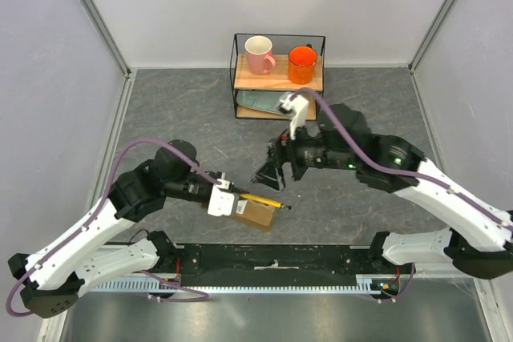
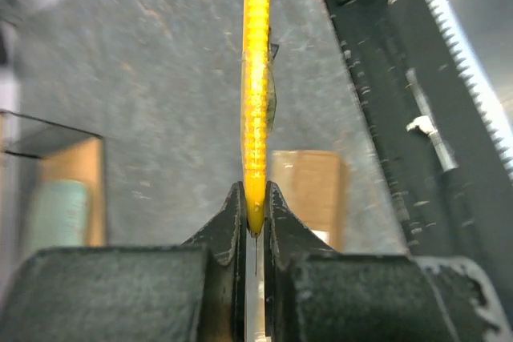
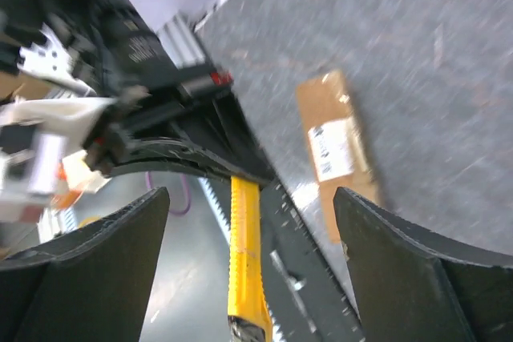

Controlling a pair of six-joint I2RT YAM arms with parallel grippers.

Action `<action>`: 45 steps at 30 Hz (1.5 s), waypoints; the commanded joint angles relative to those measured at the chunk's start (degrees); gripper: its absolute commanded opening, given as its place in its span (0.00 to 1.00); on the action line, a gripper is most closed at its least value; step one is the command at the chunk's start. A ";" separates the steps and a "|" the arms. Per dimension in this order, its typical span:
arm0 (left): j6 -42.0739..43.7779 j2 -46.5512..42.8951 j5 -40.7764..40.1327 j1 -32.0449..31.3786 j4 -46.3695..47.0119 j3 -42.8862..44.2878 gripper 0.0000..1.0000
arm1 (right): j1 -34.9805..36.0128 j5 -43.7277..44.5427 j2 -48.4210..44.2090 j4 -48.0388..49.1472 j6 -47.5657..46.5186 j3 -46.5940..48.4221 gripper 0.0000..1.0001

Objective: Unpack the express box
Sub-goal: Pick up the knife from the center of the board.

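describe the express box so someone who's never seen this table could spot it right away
On the grey table, look just ahead of the black rail at the near edge. There, beneath the yellow utility knife in the left pincer, lies the express box: the only flat brown cardboard parcel, with a white label on top.
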 commanded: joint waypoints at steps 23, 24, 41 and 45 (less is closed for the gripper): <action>-78.25 2.64 40.59 23.06 51.12 -8.45 0.02 | -0.75 0.25 -17.11 20.73 -15.23 -14.13 0.98; -78.25 2.46 40.59 23.06 51.12 -8.45 0.02 | -0.83 -0.71 -17.02 23.61 -14.88 -14.83 0.98; -77.64 2.11 37.69 23.06 51.04 -9.07 0.02 | -0.75 -2.92 -10.16 47.98 -4.86 -23.10 0.73; -77.46 1.76 37.42 23.06 50.68 -9.51 0.02 | -0.83 -2.65 -9.90 49.74 -4.33 -23.81 0.55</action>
